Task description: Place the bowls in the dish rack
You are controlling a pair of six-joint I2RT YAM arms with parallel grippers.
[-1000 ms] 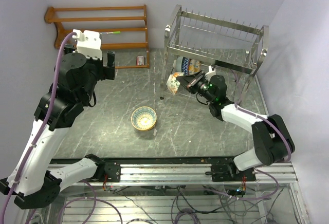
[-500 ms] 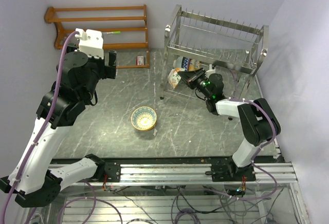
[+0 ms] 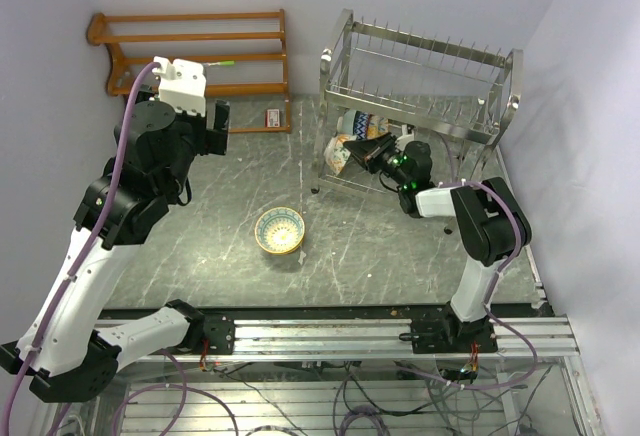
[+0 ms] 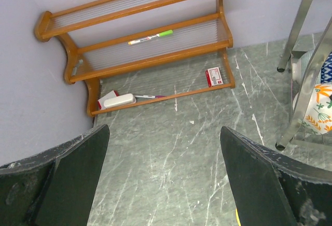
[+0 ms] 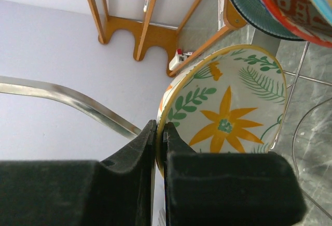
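Note:
The silver wire dish rack [image 3: 420,86] stands at the back right. My right gripper [image 3: 365,148] is shut on the rim of a cream bowl with orange leaves [image 3: 342,153], held on edge inside the rack's lower tier. In the right wrist view the fingers [image 5: 179,148] pinch that bowl's [image 5: 228,117] rim. Another bowl [image 3: 365,126] stands on edge just behind it; it also shows in the right wrist view [image 5: 280,3]. A yellow-teal bowl [image 3: 279,230] sits upright on the table centre. My left gripper [image 3: 215,128] is open and empty, high above the table's left side [image 4: 163,179].
A brown wooden slatted shelf [image 3: 190,41] stands at the back left with a green pen [image 4: 150,37], a small red box [image 4: 213,76] and a white object [image 4: 118,100]. White walls close in the sides. The rack's leg [image 4: 298,101] shows at the left wrist view's right.
My right gripper has pushed the orange-leaf bowl farther back into the rack's lower tier and the arm has stretched out. My left arm has shifted slightly right.

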